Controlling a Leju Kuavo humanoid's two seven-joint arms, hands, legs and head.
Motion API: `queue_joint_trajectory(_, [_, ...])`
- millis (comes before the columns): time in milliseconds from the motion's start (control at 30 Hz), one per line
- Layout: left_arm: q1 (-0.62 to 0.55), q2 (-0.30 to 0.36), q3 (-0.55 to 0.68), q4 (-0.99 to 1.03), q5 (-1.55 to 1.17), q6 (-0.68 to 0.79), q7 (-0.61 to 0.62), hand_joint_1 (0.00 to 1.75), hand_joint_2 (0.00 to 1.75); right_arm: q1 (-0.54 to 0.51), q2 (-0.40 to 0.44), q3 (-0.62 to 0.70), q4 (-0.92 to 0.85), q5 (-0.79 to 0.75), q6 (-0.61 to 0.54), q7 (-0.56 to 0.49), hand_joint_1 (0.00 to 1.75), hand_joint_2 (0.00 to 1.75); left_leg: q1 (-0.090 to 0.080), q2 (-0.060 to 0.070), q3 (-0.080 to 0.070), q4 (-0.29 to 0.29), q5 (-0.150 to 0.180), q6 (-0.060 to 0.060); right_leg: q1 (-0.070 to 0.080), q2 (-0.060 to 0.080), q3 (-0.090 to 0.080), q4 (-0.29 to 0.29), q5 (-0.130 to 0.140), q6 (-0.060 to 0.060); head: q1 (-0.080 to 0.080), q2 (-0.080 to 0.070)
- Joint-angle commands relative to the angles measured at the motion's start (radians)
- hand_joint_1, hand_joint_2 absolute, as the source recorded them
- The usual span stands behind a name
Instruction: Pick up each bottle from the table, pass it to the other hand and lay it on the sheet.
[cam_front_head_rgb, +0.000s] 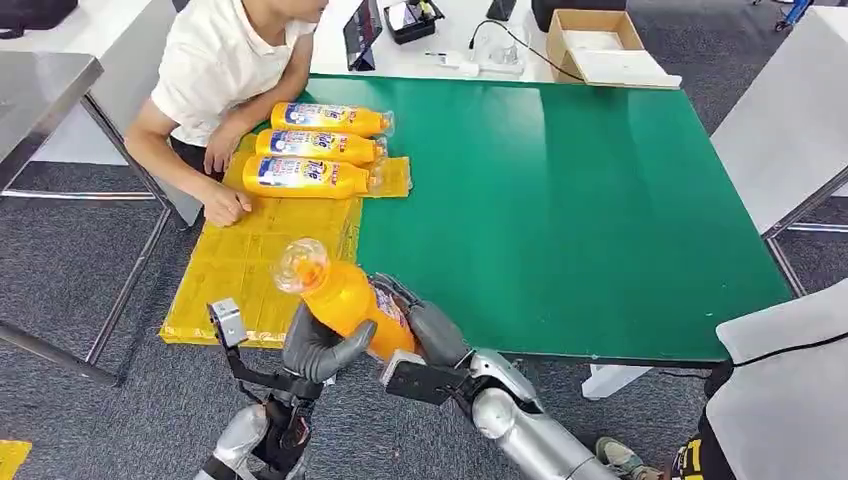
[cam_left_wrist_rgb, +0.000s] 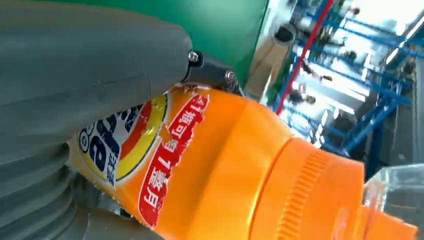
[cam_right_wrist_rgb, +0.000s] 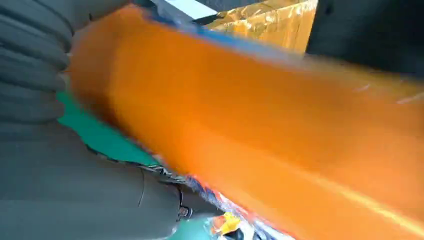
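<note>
Bottle (cam_front_head_rgb: 340, 295), orange with a clear cap, sits tilted between both hands at the green table's (cam_front_head_rgb: 600, 220) near edge: left hand (cam_front_head_rgb: 322, 345) wraps its upper body, right hand (cam_front_head_rgb: 425, 325) clasps its base. Beyond them, three bottles (cam_front_head_rgb: 310, 147) lie on the yellow sheet (cam_front_head_rgb: 240, 270).

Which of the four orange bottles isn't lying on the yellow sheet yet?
The orange bottle gripped between the left hand and right hand, cap tilted up; the other three bottles lie on the yellow sheet.
</note>
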Motion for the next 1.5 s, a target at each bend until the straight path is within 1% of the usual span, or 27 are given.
queue_joint_trajectory(33, [-0.005, 0.04, 0.113, -0.035, -0.32, 0.301, -0.042, 1.75, 1.75, 0.139, -0.066, -0.053, -0.207, 0.096, -0.164, 0.019, 0.0, 1.75, 0.001, -0.002, 0.002, -0.001, -0.001, -0.001, 0.001, -0.002, 0.003, -0.001, -0.001, -0.001, 0.0, 0.0])
queue_joint_trajectory(67, [-0.01, 0.044, 0.137, -0.04, -0.413, 0.367, -0.052, 1.75, 1.75, 0.157, -0.079, -0.078, -0.242, 0.12, -0.202, 0.023, 0.0, 1.75, 0.001, -0.002, 0.006, -0.001, -0.002, -0.001, 0.001, -0.002, 0.006, -0.001, -0.003, -0.002, 0.0, 0.0])
queue_joint_trajectory(133, [-0.015, 0.047, 0.168, -0.047, -0.438, 0.357, -0.047, 1.75, 1.75, 0.175, -0.1, -0.111, -0.286, 0.131, -0.205, 0.022, 0.0, 1.75, 0.001, -0.002, 0.002, 0.0, -0.001, -0.001, 0.001, -0.002, 0.002, 0.0, -0.001, -0.001, 0.001, 0.0])
queue_joint_trajectory(167, [-0.015, 0.047, 0.168, -0.047, -0.438, 0.357, -0.047, 1.75, 1.75, 0.175, -0.1, -0.111, -0.286, 0.131, -0.205, 0.022, 0.0, 1.75, 0.001, -0.001, 0.005, 0.0, -0.002, -0.001, 0.001, -0.001, 0.005, 0.0, -0.003, -0.002, 0.0, 0.0])
queue_joint_trajectory(200, [-0.015, 0.061, 0.165, -0.048, -0.511, 0.384, -0.049, 1.75, 1.75, 0.195, -0.1, -0.146, -0.309, 0.159, -0.266, 0.012, 0.0, 1.75, 0.001, -0.001, 0.003, 0.0, -0.001, -0.001, 0.001, -0.001, 0.003, 0.0, -0.002, -0.002, 0.0, 0.0])
queue_joint_trajectory(267, [-0.013, 0.089, 0.174, -0.065, -0.537, 0.343, -0.053, 1.75, 1.75, 0.253, -0.125, -0.21, -0.395, 0.156, -0.325, -0.039, 0.0, 1.75, 0.0, -0.003, 0.005, -0.001, -0.002, -0.001, 0.001, -0.003, 0.005, 0.0, -0.003, -0.002, 0.0, 0.0])
queue_joint_trajectory(367, [-0.016, 0.101, 0.185, -0.071, -0.633, 0.391, -0.06, 1.75, 1.75, 0.314, -0.136, -0.274, -0.474, 0.148, -0.356, -0.073, 0.0, 1.75, 0.0, -0.003, 0.001, -0.001, 0.0, 0.0, 0.0, -0.003, 0.002, 0.0, -0.001, -0.001, 0.0, 0.0])
queue_joint_trajectory(433, [-0.028, 0.113, 0.183, -0.057, -0.795, 0.476, -0.038, 1.75, 1.75, 0.353, -0.114, -0.331, -0.518, 0.132, -0.389, -0.109, 0.0, 1.75, 0.0, -0.003, 0.002, 0.0, -0.001, -0.001, 0.0, -0.003, 0.003, 0.0, -0.002, -0.002, 0.0, 0.0])
queue_joint_trajectory(467, [-0.035, 0.114, 0.186, -0.049, -0.8, 0.476, -0.036, 1.75, 1.75, 0.364, -0.112, -0.344, -0.531, 0.129, -0.396, -0.115, 0.0, 1.75, 0.0, -0.002, 0.005, 0.0, -0.003, -0.001, 0.0, -0.002, 0.005, 0.001, -0.004, -0.002, 0.0, 0.0])
queue_joint_trajectory(500, [-0.064, 0.114, 0.196, -0.002, -0.847, 0.482, 0.002, 1.75, 1.75, 0.384, -0.1, -0.374, -0.561, 0.085, -0.393, -0.143, 0.0, 0.0, 0.0, -0.002, 0.007, 0.0, -0.004, -0.002, 0.001, -0.002, 0.008, 0.001, -0.005, -0.003, 0.0, 0.0])
queue_joint_trajectory(533, [-0.068, 0.115, 0.198, 0.005, -0.844, 0.482, 0.002, 1.75, 1.75, 0.385, -0.101, -0.375, -0.564, 0.084, -0.391, -0.144, 0.0, 0.0, 0.0, -0.003, 0.002, -0.001, -0.001, -0.001, 0.0, -0.003, 0.002, 0.0, -0.002, -0.002, 0.0, 0.0])
queue_joint_trajectory(600, [-0.085, 0.117, 0.199, 0.035, -0.888, 0.5, 0.009, 1.75, 1.75, 0.388, -0.094, -0.382, -0.567, 0.079, -0.387, -0.146, 0.0, 0.0, 0.0, -0.004, 0.004, -0.001, -0.001, -0.002, 0.0, -0.004, 0.005, 0.0, -0.003, -0.002, 0.0, 0.0])
queue_joint_trajectory(633, [-0.113, 0.119, 0.195, 0.091, -0.974, 0.525, 0.047, 1.75, 1.75, 0.39, -0.085, -0.392, -0.565, 0.06, -0.369, -0.148, 0.0, 0.0, 0.0, -0.002, 0.002, -0.001, -0.001, -0.001, 0.0, -0.002, 0.002, 0.0, -0.001, -0.002, 0.0, 0.0])
queue_joint_trajectory(667, [-0.146, 0.121, 0.195, 0.155, -1.015, 0.525, 0.065, 1.75, 1.75, 0.393, -0.078, -0.397, -0.56, 0.045, -0.351, -0.154, 0.0, 0.0, 0.001, -0.002, 0.008, -0.001, -0.003, -0.002, 0.001, -0.002, 0.008, 0.0, -0.004, -0.004, 0.0, 0.0])
queue_joint_trajectory(700, [-0.187, 0.119, 0.196, 0.239, -1.064, 0.523, 0.099, 1.75, 1.75, 0.388, -0.073, -0.394, -0.546, 0.036, -0.324, -0.159, 0.0, 0.0, 0.0, -0.002, 0.004, -0.001, -0.001, -0.001, 0.0, -0.002, 0.004, -0.001, -0.002, -0.002, 0.0, 0.0])
queue_joint_trajectory(767, [-0.221, 0.113, 0.202, 0.312, -1.062, 0.539, 0.075, 1.75, 1.75, 0.384, -0.065, -0.394, -0.528, 0.037, -0.325, -0.161, 0.0, 0.0, 0.0, -0.004, 0.006, -0.002, 0.0, -0.002, 0.0, -0.004, 0.006, -0.001, -0.002, -0.003, 0.0, 0.0])
queue_joint_trajectory(800, [-0.242, 0.114, 0.199, 0.361, -1.103, 0.552, 0.098, 1.75, 1.75, 0.378, -0.063, -0.386, -0.518, 0.025, -0.305, -0.168, 0.0, 0.0, 0.0, -0.004, 0.005, -0.002, 0.0, -0.001, 0.0, -0.004, 0.005, -0.001, -0.002, -0.002, 0.001, 0.0])
queue_joint_trajectory(900, [-0.342, 0.104, 0.191, 0.576, -1.161, 0.494, 0.149, 1.75, 1.75, 0.349, -0.052, -0.354, -0.464, 0.007, -0.246, -0.178, 0.0, 0.0, 0.0, -0.001, 0.005, -0.002, 0.001, -0.002, 0.0, -0.002, 0.004, -0.001, 0.0, -0.002, 0.0, 0.0])
queue_joint_trajectory(1000, [-0.414, 0.071, 0.222, 0.738, -1.13, 0.452, 0.145, 1.75, 1.75, 0.329, -0.046, -0.332, -0.418, -0.002, -0.219, -0.179, 0.0, 0.0, 0.0, -0.003, 0.009, -0.003, 0.0, -0.002, 0.001, -0.003, 0.009, -0.002, -0.001, -0.003, 0.001, 0.0])
queue_joint_trajectory(1033, [-0.428, 0.071, 0.219, 0.764, -1.137, 0.449, 0.149, 1.75, 1.75, 0.323, -0.047, -0.33, -0.41, -0.002, -0.217, -0.179, 0.0, 0.0, 0.001, -0.001, 0.005, -0.002, 0.001, -0.001, 0.001, -0.001, 0.005, -0.001, 0.0, -0.002, 0.0, 0.0])
queue_joint_trajectory(1067, [-0.464, 0.065, 0.222, 0.83, -1.141, 0.449, 0.16, 1.75, 1.75, 0.313, -0.046, -0.327, -0.396, -0.015, -0.206, -0.182, 0.0, 0.0, 0.001, 0.0, 0.007, -0.002, 0.001, -0.002, 0.001, -0.001, 0.006, -0.001, 0.0, -0.003, 0.0, 0.0])
queue_joint_trajectory(1133, [-0.522, 0.064, 0.208, 0.936, -1.18, 0.457, 0.201, 1.75, 1.75, 0.3, -0.043, -0.326, -0.381, -0.033, -0.186, -0.186, 0.0, 0.0, 0.001, 0.0, 0.004, -0.001, 0.001, -0.001, 0.001, -0.001, 0.004, -0.001, 0.0, -0.002, 0.0, 0.0])
queue_joint_trajectory(1167, [-0.529, 0.064, 0.206, 0.948, -1.185, 0.457, 0.206, 1.75, 1.75, 0.297, -0.043, -0.323, -0.377, -0.032, -0.183, -0.186, 0.0, 0.0, 0.0, -0.002, 0.006, -0.002, 0.001, -0.002, 0.001, -0.002, 0.007, 0.0, -0.001, -0.002, 0.0, 0.0])
queue_joint_trajectory(1233, [-0.552, 0.064, 0.203, 0.99, -1.198, 0.439, 0.223, 1.75, 1.75, 0.286, -0.039, -0.313, -0.358, -0.028, -0.175, -0.184, 0.0, 0.0, 0.001, 0.0, 0.004, -0.001, 0.001, -0.001, 0.001, 0.001, 0.005, -0.001, 0.001, -0.002, 0.0, 0.0])
queue_joint_trajectory(1267, [-0.56, 0.062, 0.202, 1.006, -1.201, 0.425, 0.233, 1.75, 1.75, 0.282, -0.04, -0.308, -0.35, -0.026, -0.17, -0.183, 0.0, 0.0, 0.0, 0.001, 0.007, -0.002, 0.001, -0.002, 0.0, 0.001, 0.008, -0.001, 0.0, -0.002, 0.0, 0.0])
queue_joint_trajectory(1333, [-0.587, 0.057, 0.164, 1.044, -1.258, 0.379, 0.289, 1.75, 1.75, 0.271, -0.039, -0.303, -0.331, -0.025, -0.165, -0.182, 0.0, 0.0, 0.0, 0.001, 0.008, -0.002, 0.001, -0.001, 0.0, 0.001, 0.008, -0.001, 0.001, -0.002, 0.0, 0.0])
queue_joint_trajectory(1500, [-0.586, 0.047, 0.134, 1.047, -1.306, 0.364, 0.307, 1.75, 1.75, 0.273, -0.033, -0.307, -0.333, -0.038, -0.148, -0.175, 0.0, 0.0, 0.001, 0.003, 0.014, -0.002, 0.0, -0.003, 0.001, 0.002, 0.012, 0.0, 0.0, -0.004, 0.0, 0.0])
